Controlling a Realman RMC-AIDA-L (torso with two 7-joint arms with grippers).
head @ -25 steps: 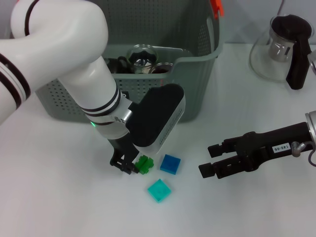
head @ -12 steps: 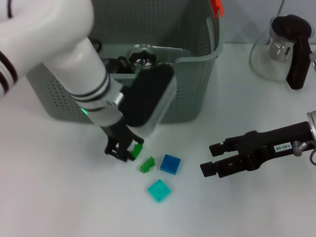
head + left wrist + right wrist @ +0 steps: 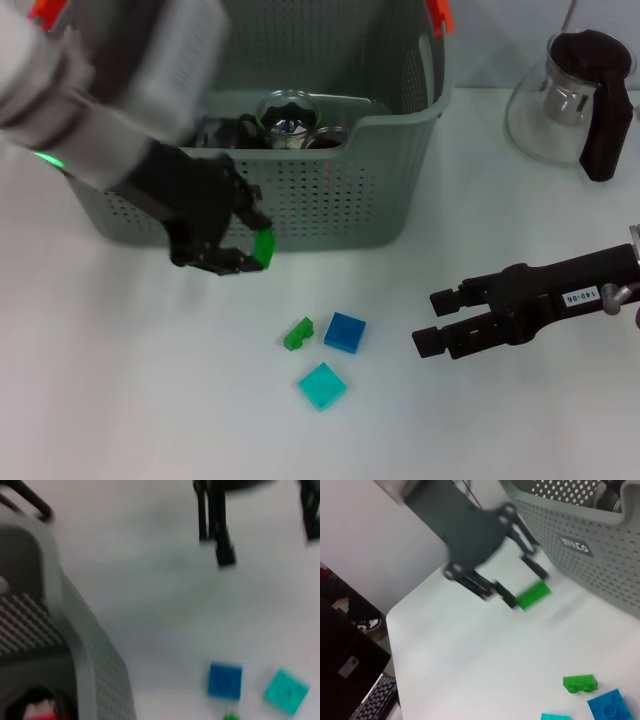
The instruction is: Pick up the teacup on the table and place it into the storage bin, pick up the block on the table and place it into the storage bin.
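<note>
I see the storage bin [image 3: 330, 190] at the back of the white table [image 3: 140, 400], with a glass teacup [image 3: 288, 115] already inside it. My left gripper [image 3: 240, 255] hangs just in front of the bin's front wall, lifted off the table. Its fingers are closed narrow on a green block [image 3: 264, 247], which sits between the fingertips and sticks out a little on one side; the right wrist view [image 3: 533, 594] shows this clearly. My right gripper [image 3: 432, 320] is low over the table, well apart from the bin, its fingers spread and holding nothing. A small green piece [image 3: 298, 333], a blue block [image 3: 344, 331] and a teal block [image 3: 323, 385] lie on the table between the two grippers.
</note>
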